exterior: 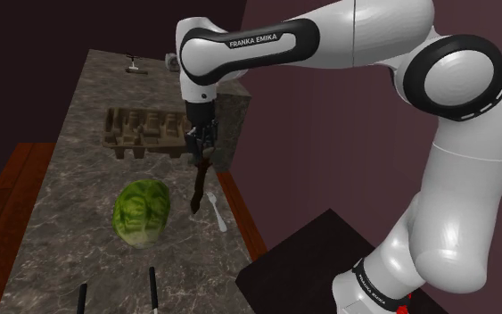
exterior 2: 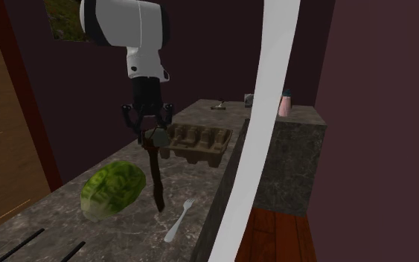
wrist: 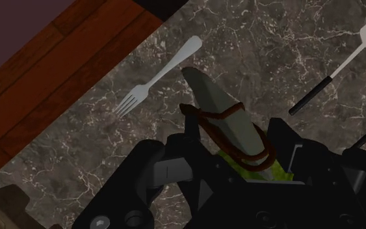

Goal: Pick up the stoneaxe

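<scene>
The stone axe [exterior 2: 155, 173] has a dark brown handle and a grey stone head [wrist: 215, 104] bound with brown cord. My black gripper [exterior: 202, 143] is shut on it near the head, and the handle [exterior: 198, 189] hangs down towards the marble counter [exterior: 79, 178]. In the second exterior view the gripper [exterior 2: 149, 123] sits above the counter with the handle's lower end close to the surface; I cannot tell whether it touches. In the wrist view the gripper [wrist: 236, 140] clasps the bound part of the head.
A green lettuce [exterior: 142, 211] lies beside the axe and a silver fork [exterior: 218, 212] near the counter's edge. A brown egg carton [exterior: 146, 129] stands behind the gripper. Black-handled utensils [exterior: 152, 290] lie at the near end. Wooden floor [wrist: 51, 71] lies below the edge.
</scene>
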Tool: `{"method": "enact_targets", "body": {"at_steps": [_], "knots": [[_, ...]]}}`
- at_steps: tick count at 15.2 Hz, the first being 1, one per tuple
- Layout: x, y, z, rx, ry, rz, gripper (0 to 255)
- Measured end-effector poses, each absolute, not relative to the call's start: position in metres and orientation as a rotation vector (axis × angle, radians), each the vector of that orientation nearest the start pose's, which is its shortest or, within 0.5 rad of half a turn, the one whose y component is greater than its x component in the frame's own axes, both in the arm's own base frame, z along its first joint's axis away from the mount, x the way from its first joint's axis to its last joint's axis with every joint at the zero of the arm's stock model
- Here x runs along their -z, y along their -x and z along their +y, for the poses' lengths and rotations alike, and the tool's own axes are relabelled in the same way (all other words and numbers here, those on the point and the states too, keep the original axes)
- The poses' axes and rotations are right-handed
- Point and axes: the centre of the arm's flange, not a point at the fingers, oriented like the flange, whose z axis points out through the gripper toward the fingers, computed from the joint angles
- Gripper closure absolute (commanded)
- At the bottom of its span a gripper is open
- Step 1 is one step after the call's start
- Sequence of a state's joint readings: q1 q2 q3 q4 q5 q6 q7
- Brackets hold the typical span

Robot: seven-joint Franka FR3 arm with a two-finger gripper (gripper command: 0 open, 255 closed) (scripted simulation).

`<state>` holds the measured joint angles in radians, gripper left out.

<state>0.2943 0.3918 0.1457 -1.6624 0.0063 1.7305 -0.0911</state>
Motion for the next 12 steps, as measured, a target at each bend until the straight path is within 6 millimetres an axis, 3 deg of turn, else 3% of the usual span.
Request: {"method": "enact_targets", "body": {"at_steps": [12], "knots": [[-0.422,-0.57,0.259,-0.508,2.987,-0.806,255]]}}
